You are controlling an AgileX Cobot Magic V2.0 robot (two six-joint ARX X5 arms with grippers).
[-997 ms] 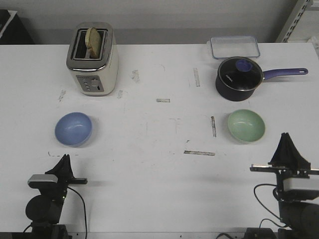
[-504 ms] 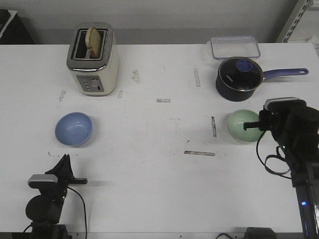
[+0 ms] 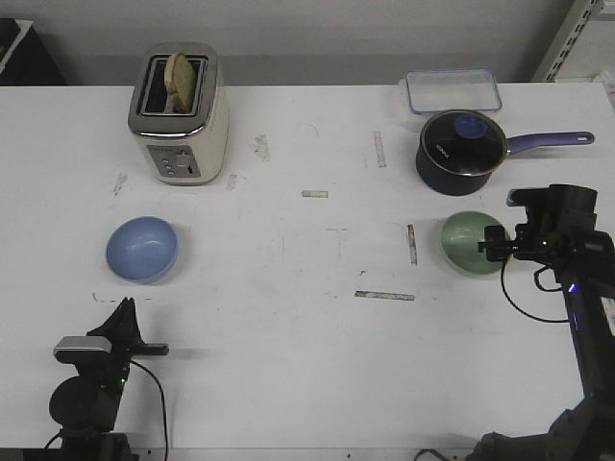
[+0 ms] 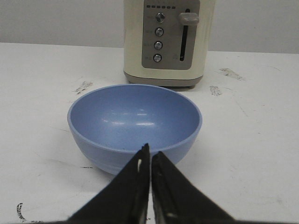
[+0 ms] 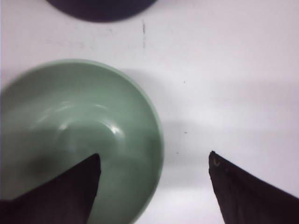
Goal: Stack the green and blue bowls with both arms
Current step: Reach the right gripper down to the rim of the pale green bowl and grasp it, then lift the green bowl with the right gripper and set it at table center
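Note:
The blue bowl sits upright on the white table at the left; it fills the left wrist view. My left gripper is shut and empty, resting near the front edge just short of that bowl. The green bowl sits at the right, below the saucepan. My right gripper is open over the bowl's right rim. In the right wrist view one finger is above the green bowl's inside and the other is outside over the table, the gripper straddling the rim.
A cream toaster with a slice in it stands at the back left. A dark navy saucepan with a purple handle and a clear lidded container are at the back right, close behind the green bowl.
My right arm has come forward from the front edge to the green bowl and lowered, opening over its right rim. The left arm and both bowls have not moved.

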